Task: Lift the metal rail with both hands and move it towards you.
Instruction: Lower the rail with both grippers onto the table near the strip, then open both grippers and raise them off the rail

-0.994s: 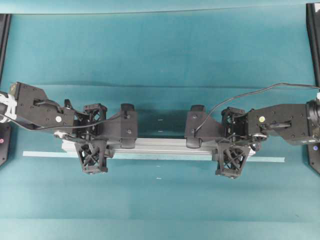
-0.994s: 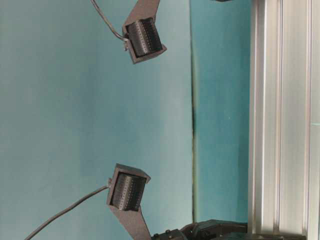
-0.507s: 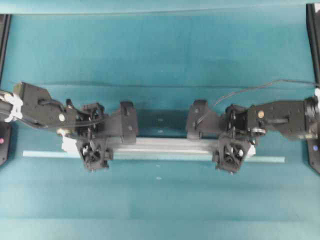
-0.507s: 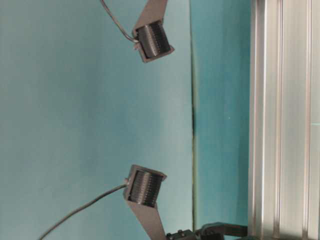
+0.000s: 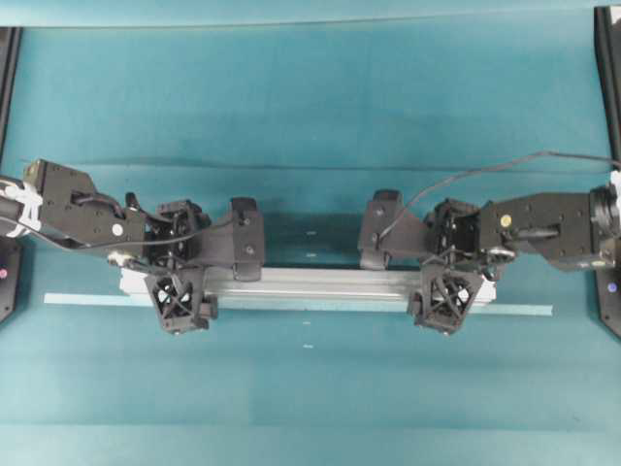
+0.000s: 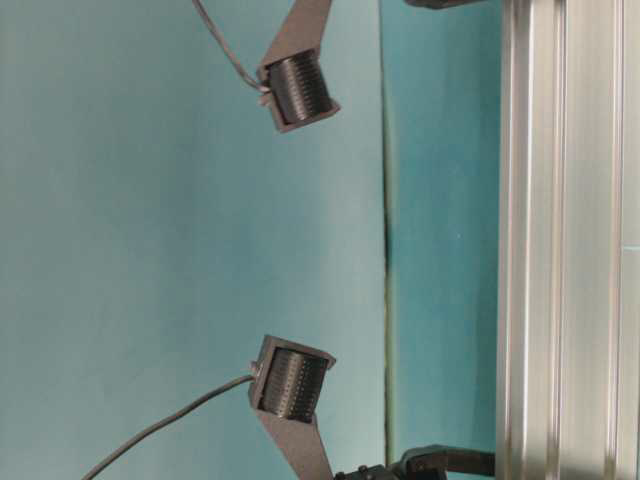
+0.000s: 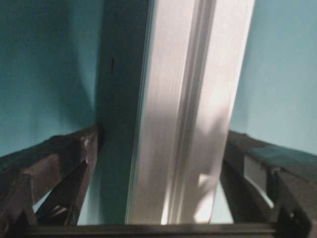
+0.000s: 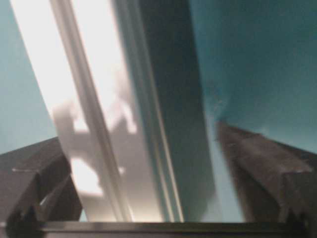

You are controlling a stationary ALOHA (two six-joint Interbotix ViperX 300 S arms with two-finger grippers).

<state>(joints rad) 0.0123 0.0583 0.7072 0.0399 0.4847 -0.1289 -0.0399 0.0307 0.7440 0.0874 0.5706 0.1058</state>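
Silver and grooved, the metal rail (image 5: 310,285) lies flat on the teal worktop (image 5: 310,107), its long axis parallel to the near edge, just behind a thin pale tape strip (image 5: 524,310). We see the left gripper (image 5: 180,260) over its left end and the right gripper (image 5: 448,256) over its right end, equally near. Both jaws stand wide apart, straddling the rail without clamping it. No containers are present.

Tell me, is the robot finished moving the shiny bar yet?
Nearly. The metal rail lies on the table beside the pale tape strip, so the move looks done. The left gripper and right gripper straddle it with jaws open, not gripping. What seems left is pulling both arms away.
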